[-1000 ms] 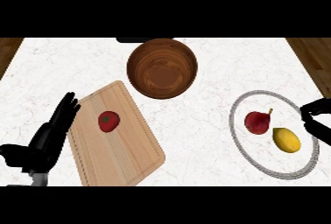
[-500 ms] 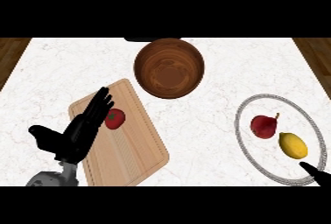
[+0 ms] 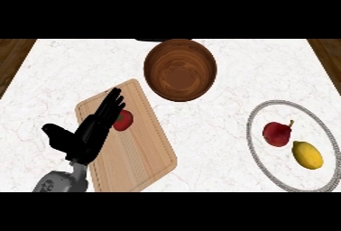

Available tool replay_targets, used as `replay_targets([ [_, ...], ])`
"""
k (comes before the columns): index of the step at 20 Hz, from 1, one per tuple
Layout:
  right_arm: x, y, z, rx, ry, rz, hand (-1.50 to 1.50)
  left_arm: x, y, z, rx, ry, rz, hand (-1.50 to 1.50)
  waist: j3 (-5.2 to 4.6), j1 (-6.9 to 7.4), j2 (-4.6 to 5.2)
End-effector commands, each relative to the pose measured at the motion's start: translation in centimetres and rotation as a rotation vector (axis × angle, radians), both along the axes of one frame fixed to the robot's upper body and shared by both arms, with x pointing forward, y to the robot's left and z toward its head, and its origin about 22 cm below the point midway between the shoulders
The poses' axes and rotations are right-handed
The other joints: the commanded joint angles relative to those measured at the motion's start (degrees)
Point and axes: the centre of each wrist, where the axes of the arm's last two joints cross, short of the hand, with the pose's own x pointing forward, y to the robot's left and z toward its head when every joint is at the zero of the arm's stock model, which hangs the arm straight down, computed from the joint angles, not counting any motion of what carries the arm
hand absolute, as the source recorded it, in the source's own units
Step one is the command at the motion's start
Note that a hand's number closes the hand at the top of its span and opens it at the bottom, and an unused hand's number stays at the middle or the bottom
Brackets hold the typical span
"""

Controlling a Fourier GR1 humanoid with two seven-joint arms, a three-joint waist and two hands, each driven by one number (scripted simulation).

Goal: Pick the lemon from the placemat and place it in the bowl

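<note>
- Pretty clearly a kitchen: white marbled surface, looks like a countertop.
- A wooden cutting board and a wooden bowl sit on it.
- Fruit's out too: a lemon and a red fruit on a plate.

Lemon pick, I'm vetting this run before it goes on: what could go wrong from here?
The left robot hand hangs open over the red object on the cutting board, so it may take the wrong item. The lemon lies close beside a stemmed red fruit on the placemat; a grasp could knock it.
</note>
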Motion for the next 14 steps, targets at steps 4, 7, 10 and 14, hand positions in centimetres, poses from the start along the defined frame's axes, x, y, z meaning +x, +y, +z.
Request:
replay_targets([
  [4, 2.1, 3.8, 3.3, -0.035, 0.284, -0.111, -1.5, 1.1, -0.3, 0.7, -0.019, 0.001, -0.037, 0.0, 0.18, 1.5, 0.15],
  [7, 5.1, 4.0, 3.9, 0.018, 0.319, -0.157, -1.5, 2.3, -0.7, 0.7, -0.007, -0.009, -0.024, 0.0, 0.25, 1.63, 0.27],
  [10, 5.0, 4.3, 1.2, 0.008, 0.395, -0.205, -1.5, -0.7, -0.6, 0.2, 0.003, -0.002, -0.022, 0.0, 0.31, 1.54, -0.02],
  [14, 6.7, 5.0, 0.8, 0.003, 0.453, -0.235, -1.5, 0.2, 1.1, 0.2, -0.01, 0.005, -0.026, 0.0, 0.31, 1.2, -0.03],
])
